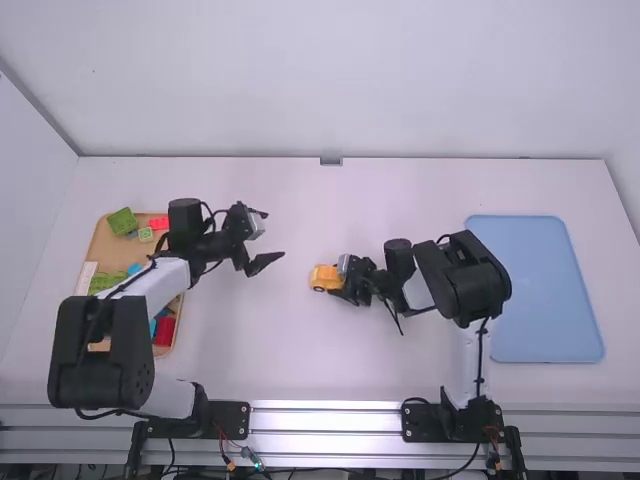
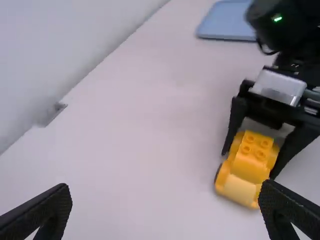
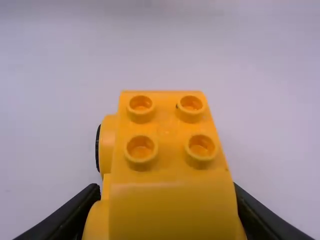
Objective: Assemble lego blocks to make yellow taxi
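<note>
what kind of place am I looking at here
Probably a robotics lab or test station: two robot arms are bolted to a metal rail along a white table, with a tray of toy blocks at one side and loose wiring below.

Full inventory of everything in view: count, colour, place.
Toy car body: 1, yellow, four studs on top, between the right pincer's fingers
Green blocks: at least 3, in tray
Red blocks: at least 2, in tray
Blue blocks: count unclear, in tray
White piece: 1, tray's left side
Tray: 1, tan, table's left, partly under left arm
Mat or board: 1, light blue, table's right
Table: 1, white
Bracket: 1, grey, far table edge
Rails: silver, near edge
Walls: white, behind and left
Arms: 2, white and black
Pincers: 2, black; left pincer open, right pincer on car body
</note>
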Controlling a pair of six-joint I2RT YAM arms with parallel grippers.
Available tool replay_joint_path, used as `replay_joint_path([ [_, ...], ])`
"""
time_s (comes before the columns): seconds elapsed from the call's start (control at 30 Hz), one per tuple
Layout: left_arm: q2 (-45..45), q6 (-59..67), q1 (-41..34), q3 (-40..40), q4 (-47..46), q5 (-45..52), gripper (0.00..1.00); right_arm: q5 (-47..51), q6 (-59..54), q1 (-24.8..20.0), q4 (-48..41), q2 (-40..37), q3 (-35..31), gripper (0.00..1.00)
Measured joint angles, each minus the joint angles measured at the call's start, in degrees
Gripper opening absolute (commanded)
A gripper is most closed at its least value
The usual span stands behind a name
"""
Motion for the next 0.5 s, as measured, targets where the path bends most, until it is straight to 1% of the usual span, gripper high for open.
replay_joint_path([
  [0.03,0.00,-0.92,0.09,0.00,0.20,-0.79,0.99,1.31,0.96,-0.50,-0.50,-0.87,-0.09,0.44],
  [0.13,0.00,-5.03,0.13,0.02,0.94,-5.42,1.00,8.37,4.83,-3.76,-4.22,-7.19,-0.39,0.43],
  [0.17,-0.02,-5.92,0.09,0.00,1.11,-6.99,0.97,11.10,5.90,-5.22,-6.14,-9.97,-0.37,0.43],
  [0.2,0.00,-6.60,0.02,0.00,1.31,-8.46,0.99,13.44,6.54,-6.62,-8.13,-12.46,-0.37,0.43],
  [0.27,0.00,-7.89,0.02,0.00,1.66,-10.73,0.99,19.34,7.80,-10.40,-13.46,-18.75,-0.37,0.41],
  [0.3,-0.02,-8.35,0.04,0.00,1.95,-11.74,0.99,22.18,8.13,-12.39,-16.02,-21.46,-0.33,0.39],
  [0.33,-0.02,-8.39,0.04,0.00,1.99,-11.82,0.99,22.86,8.11,-12.87,-16.65,-22.08,-0.33,0.39],
  [0.37,-0.02,-8.79,0.02,0.02,2.38,-12.70,0.99,26.86,8.63,-15.76,-20.37,-25.38,-0.33,0.37],
  [0.43,0.00,-9.03,0.04,0.00,2.67,-13.27,0.99,30.12,9.11,-18.34,-23.93,-27.96,-0.33,0.36],
  [0.47,-0.02,-9.31,0.04,0.00,3.10,-13.66,0.99,33.59,9.90,-21.51,-27.58,-30.45,-0.35,0.37],
  [0.5,-0.02,-9.42,0.02,0.00,3.37,-13.81,0.99,35.43,10.58,-23.32,-29.46,-31.69,-0.33,0.37],
])
